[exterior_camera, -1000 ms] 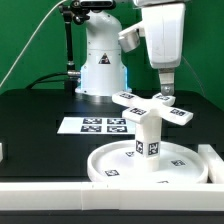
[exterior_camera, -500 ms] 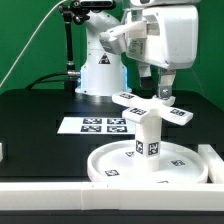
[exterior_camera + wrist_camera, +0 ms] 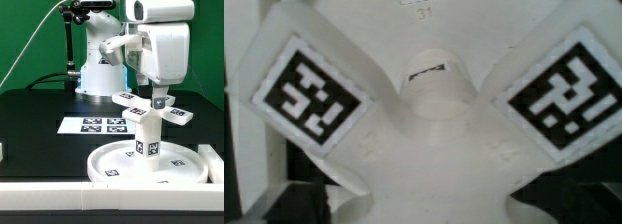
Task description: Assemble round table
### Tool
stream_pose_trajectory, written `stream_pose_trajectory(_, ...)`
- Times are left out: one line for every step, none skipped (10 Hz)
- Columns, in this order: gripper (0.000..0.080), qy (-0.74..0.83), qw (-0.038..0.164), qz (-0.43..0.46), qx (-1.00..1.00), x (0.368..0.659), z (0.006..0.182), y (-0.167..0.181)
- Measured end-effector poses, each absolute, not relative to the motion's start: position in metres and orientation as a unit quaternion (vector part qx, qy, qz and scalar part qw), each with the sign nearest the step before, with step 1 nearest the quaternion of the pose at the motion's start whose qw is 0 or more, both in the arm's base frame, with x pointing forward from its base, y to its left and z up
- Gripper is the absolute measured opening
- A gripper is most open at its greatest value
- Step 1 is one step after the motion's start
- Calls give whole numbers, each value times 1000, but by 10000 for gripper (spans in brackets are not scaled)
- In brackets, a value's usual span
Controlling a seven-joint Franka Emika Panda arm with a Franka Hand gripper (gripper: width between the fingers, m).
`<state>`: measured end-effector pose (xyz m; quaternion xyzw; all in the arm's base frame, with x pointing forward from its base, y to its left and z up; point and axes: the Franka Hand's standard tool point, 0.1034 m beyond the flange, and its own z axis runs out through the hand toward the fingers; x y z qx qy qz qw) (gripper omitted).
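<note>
Cross-shaped piece (image 3: 150,108), atop leg (image 3: 148,137) on disc (image 3: 110,160), right under fingers (image 3: 160,96)

A plain green backdrop (image 3: 30,35) fills the exterior view from nine through twelve to three o'clock. Before it lies the black bench (image 3: 35,108), matte and evenly lit, with a faint pale sheen. A thin black stand (image 3: 68,50) rises at eleven o'clock. The marker board (image 3: 92,125) lies flat near centre, and a long white bar (image 3: 40,195) runs along the six o'clock edge.
</note>
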<state>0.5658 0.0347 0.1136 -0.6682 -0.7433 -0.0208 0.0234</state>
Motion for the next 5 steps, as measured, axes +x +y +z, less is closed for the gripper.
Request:
stream_pose_trajectory(649,-743,23,-21,-668,566,113,35)
stream_pose_trajectory(649,-743,23,-21,-669,566,113,35)
stream_pose_trajectory(649,-742,23,-21,-670,566,113,35)
stream_pose_trajectory(637,-741,23,-22,-671,566,113,35)
stream_pose_trajectory(637,-741,23,-21,-671,566,112,35)
